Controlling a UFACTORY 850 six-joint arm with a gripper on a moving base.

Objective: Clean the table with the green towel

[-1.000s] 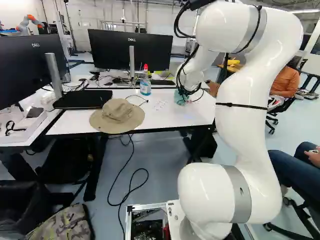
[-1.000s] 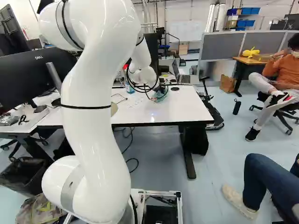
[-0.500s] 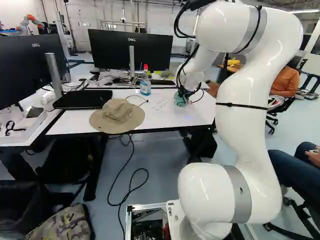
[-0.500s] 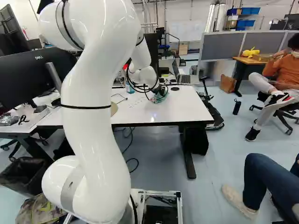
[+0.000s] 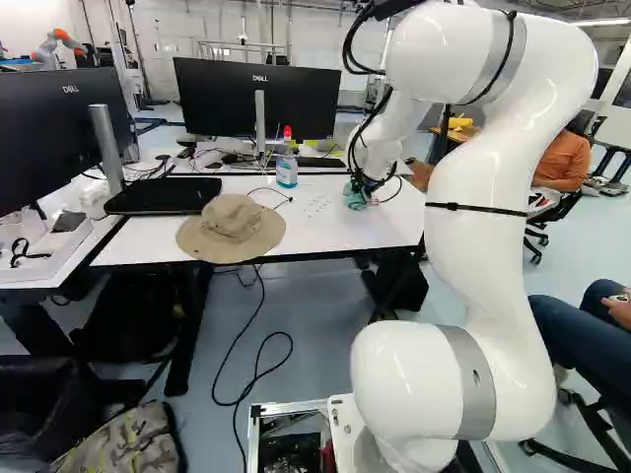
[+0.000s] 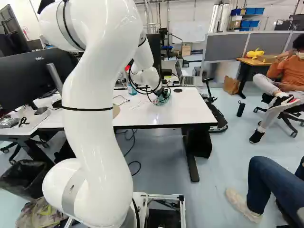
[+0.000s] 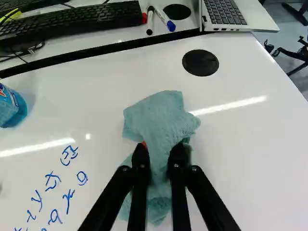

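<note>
The towel [image 7: 161, 118] is between the fingers of my hand [image 5: 364, 186], against the tabletop [image 7: 245, 159]. On that top, the writing [image 7: 52, 181] lies to my hand's left, the bottle [image 5: 286, 170] farther left and slightly ahead, the hat [image 5: 233, 223] well left and nearer the base. Ahead and right sits a round disc [image 7: 200, 63]. Beyond the seam are the keyboard [image 7: 77, 20] ahead-left, markers [image 7: 150, 20] ahead, and laptop [image 7: 233, 15] ahead-right.
</note>
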